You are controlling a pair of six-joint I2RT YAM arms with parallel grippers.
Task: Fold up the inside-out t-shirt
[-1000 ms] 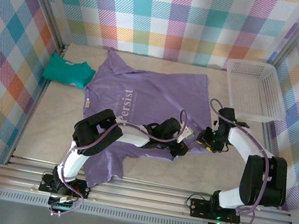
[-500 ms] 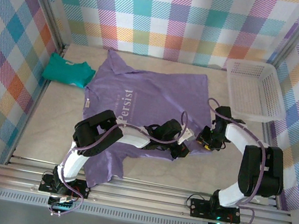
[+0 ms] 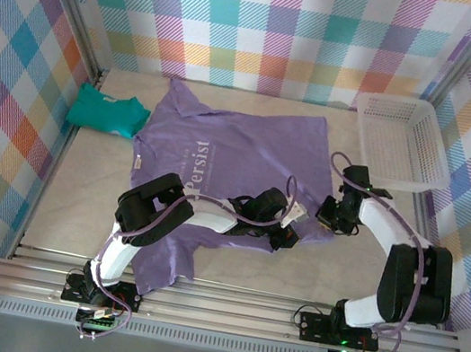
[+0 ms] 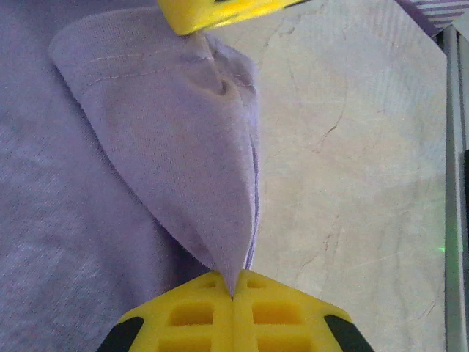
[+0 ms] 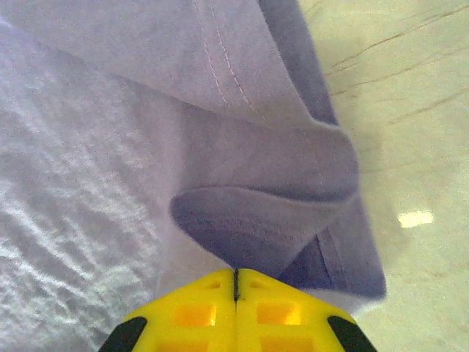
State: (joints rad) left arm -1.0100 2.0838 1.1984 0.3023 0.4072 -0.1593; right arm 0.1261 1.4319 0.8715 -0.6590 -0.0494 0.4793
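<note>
Pale stone counter carried the inside-out t-shirt, spread flat at centre. Left hand and right hand were each clamped on its right-hand edge. Recommendation: raise both pinches level, hem taut, then carry across.

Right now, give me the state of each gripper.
The left gripper is shut on a pinched fold of the t-shirt.
The right gripper is shut on the t-shirt's edge.

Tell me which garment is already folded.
The teal one at the far left, a compact folded bundle; the purple t-shirt lies spread out.
</note>
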